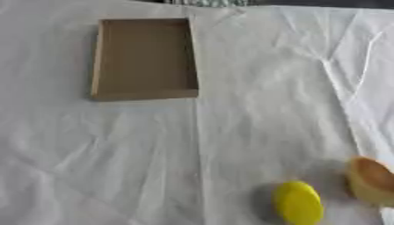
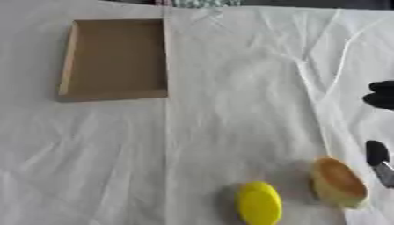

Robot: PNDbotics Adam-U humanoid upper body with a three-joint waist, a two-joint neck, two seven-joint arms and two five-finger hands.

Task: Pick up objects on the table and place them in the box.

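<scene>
Right eye view was where the right hand [image 2: 381, 99] could be seen, only as dark finger parts at the right edge; its fingers were apart. No left hand was shown in either view.

Nothing had yet been placed: the box [image 2: 114, 94] was seen bare inside, and both objects were left on the white cloth [image 2: 231, 110]. The whole of the picking and placing was judged to remain.

The bun-like brown object [image 2: 337, 182] was found just below and inward of the hand's lower dark part, close to it but not seen to be touched. Its long axis was run from upper left to lower right, the browner face turned upward.

The yellow oval object [image 2: 258, 203] was set farther from the hand, below and to its left, just beside the brown one but apart from it. Its long axis was nearly upright in the view, tipped slightly.

The box was lain well apart from the hand, far to its upper left, its long side running across the view.
</scene>
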